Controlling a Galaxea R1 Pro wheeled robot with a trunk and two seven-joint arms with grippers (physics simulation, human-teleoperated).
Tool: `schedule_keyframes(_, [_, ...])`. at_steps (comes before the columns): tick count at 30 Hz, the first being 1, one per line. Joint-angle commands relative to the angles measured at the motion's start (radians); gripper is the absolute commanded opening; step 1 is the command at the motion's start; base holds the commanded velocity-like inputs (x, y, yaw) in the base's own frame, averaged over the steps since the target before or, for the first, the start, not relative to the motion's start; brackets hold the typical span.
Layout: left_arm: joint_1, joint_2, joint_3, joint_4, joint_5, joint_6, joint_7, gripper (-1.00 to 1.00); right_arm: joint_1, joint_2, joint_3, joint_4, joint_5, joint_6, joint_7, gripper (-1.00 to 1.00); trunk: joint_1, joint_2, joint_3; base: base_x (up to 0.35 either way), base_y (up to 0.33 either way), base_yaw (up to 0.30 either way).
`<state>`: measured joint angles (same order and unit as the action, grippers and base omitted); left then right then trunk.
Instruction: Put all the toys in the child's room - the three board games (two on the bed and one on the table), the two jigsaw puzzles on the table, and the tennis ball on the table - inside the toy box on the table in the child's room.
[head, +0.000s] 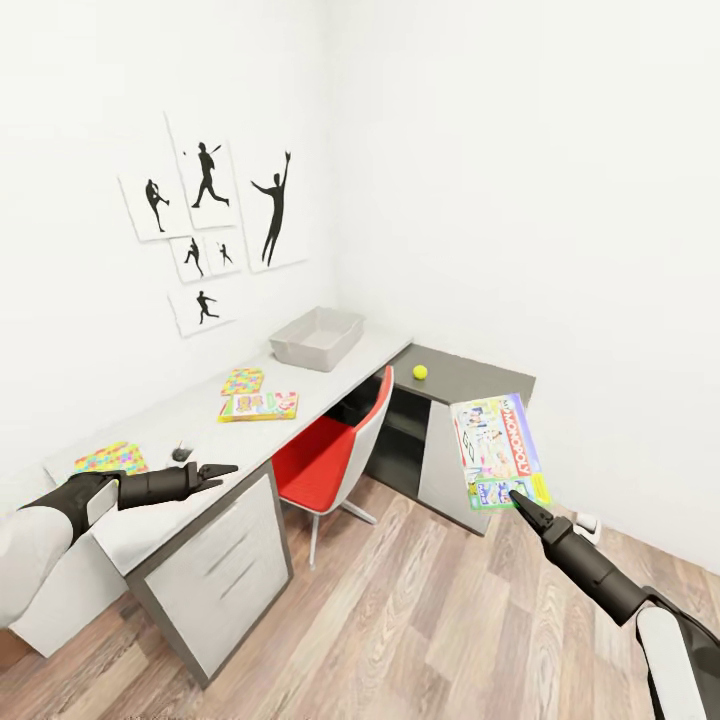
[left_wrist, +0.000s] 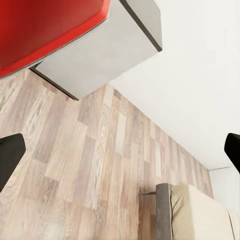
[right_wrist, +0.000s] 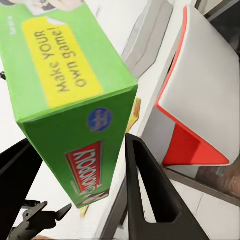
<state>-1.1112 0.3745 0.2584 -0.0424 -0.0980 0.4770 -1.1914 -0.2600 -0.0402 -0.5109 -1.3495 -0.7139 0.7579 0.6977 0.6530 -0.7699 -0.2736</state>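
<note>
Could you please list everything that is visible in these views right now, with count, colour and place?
Toy box: one, light grey, far end of the table.
Jigsaw puzzles: two, multicoloured, one mid-table, one at its near end.
Board game: one, colourful, flat on the table.
Tennis ball: one, yellow-green, dark corner section.
Chair: one, red and grey, at the table.
Silhouette pictures: several, black on white, on the wall.
Bed: one, beige, left wrist view.
Monopoly box: one, green and white, in right claw.
Left claw: open, above the table.

L-shaped table (head: 190, 420) bearing toy box (head: 317, 338), games, puzzles, ball (head: 420, 372)
</note>
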Motion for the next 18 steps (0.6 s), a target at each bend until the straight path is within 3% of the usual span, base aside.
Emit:
schedule_keyframes(1, [-0.001,0.0,0.009,-0.001,-0.01,0.009,-0.004,1.0,-0.001,0.0,-0.001,0.0,-0.007,0.008,0.002,-1.0,0.0,-0.001,-0.001,0.005,-0.117,0.292])
schedule_keyframes(13, [-0.001,-0.001,0.009,-0.001,-0.009,0.009,-0.004,1.0,-0.001,-0.003,-0.001,0.0,-0.009,0.009,0.015,-1.0,0.0,-0.001,-0.001,0.023,-0.03,0.292])
schedule_keyframes(18, [-0.001,-0.001,0.009,-0.001,-0.009,0.009,-0.004,1.0,-0.001,-0.003,-0.001,0.0,-0.009,0.009,0.016,-1.0,0.0,-0.001,-0.001,0.0,0.0,0.084])
